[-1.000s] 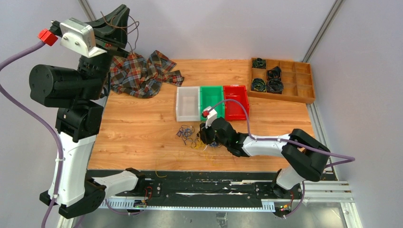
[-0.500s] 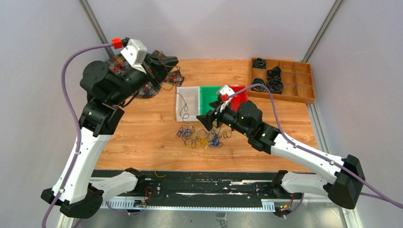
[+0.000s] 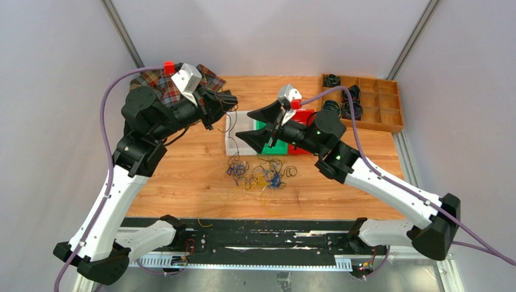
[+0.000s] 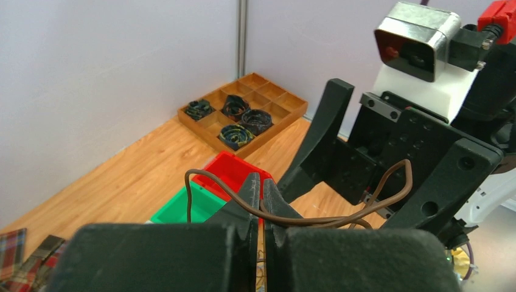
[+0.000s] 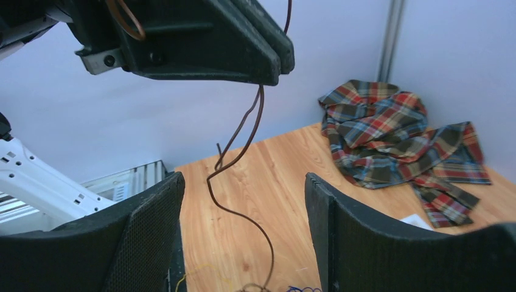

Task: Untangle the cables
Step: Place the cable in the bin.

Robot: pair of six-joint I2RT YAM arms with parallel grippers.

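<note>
The cables lie as a loose tangle of yellow, blue and dark wires on the table's front middle. My left gripper hangs above the bins and is shut on a brown wire; its jaws pinch it. The wire hangs down from the left gripper to the tangle. My right gripper is open and empty, raised and facing the left gripper. In the right wrist view the wire passes between its wide-apart fingers.
White bin, green bin and red bin stand in a row behind the tangle. A wooden tray with black coiled cords is at the back right. A plaid cloth lies at the back left.
My left gripper swung down from high at the left to above the bins, still holding the brown wire. My right gripper lifted off the tangle and rose toward the left gripper, open.
</note>
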